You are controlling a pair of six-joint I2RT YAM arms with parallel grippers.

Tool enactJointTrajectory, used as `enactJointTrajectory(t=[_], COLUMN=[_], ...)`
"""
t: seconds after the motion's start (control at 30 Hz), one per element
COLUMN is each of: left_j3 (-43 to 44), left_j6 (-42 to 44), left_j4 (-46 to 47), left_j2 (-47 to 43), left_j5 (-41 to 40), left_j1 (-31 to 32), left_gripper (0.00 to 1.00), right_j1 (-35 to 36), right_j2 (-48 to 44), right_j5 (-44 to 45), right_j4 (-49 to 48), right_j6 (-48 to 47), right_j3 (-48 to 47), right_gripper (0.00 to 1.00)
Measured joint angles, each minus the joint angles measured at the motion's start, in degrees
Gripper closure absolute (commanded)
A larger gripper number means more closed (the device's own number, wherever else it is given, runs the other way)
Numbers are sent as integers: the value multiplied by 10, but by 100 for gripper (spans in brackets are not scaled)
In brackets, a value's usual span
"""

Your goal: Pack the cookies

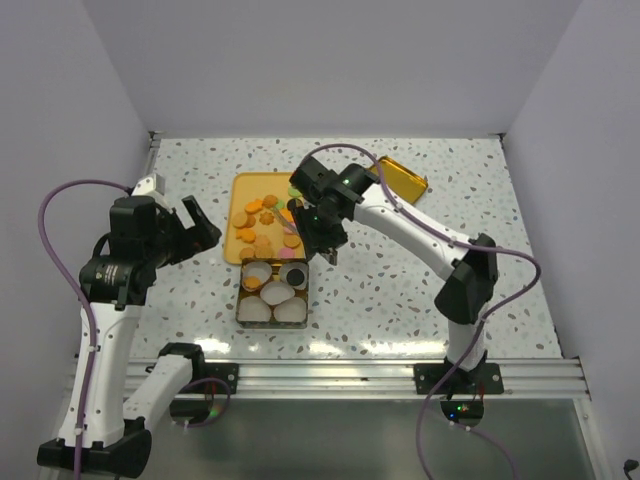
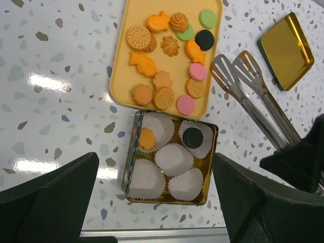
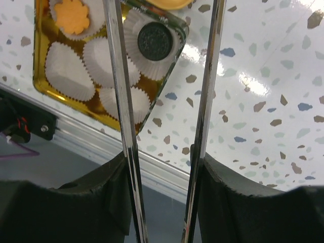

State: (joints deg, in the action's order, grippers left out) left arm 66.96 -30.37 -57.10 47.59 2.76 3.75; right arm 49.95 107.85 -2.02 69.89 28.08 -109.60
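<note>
Yellow plastic makes up the tray (image 2: 119,76), which sits left of the middle of the speckled table (image 1: 400,280) and carries most of the cookies (image 2: 170,46): orange and tan ones, a few pink, two green and one black. Just near of the tray, touching its edge, stands a gold tin (image 2: 132,152) lined with white paper cups (image 2: 173,158). An orange cookie (image 2: 147,138) lies in the far-left cup and a black cookie (image 2: 193,137) in the far-right cup. The right gripper (image 3: 162,177) pinches the handles of metal tongs (image 3: 117,76) between its fingers, and the two arms of the tongs stand apart, their heads above the right part of the tray. The left gripper (image 1: 200,225) hovers to the left of the tin with its fingers spread wide, holding nothing. A gold lid (image 2: 285,50) lies at the far right, well apart from the tin.
</note>
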Motion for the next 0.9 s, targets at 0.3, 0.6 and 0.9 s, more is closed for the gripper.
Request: enactJointTrajectory(t=[0.3,0.6,0.9], left_j3=[10,14,14], left_j6=[0,7,15], left_j4=[-11,-19,-19], left_j2=[1,1,9], left_j5=[0,-4,-13], left_j1=[0,0,0], left_gripper=[0,0,0], right_j1=[-9,-12,-17], right_j2=[120,145,149], right_j5=[0,-1,0], right_j4=[10,10,10], right_j6=[-7,-7,-7], right_j3=[-67,-66,-63], right_gripper=[51,52,52])
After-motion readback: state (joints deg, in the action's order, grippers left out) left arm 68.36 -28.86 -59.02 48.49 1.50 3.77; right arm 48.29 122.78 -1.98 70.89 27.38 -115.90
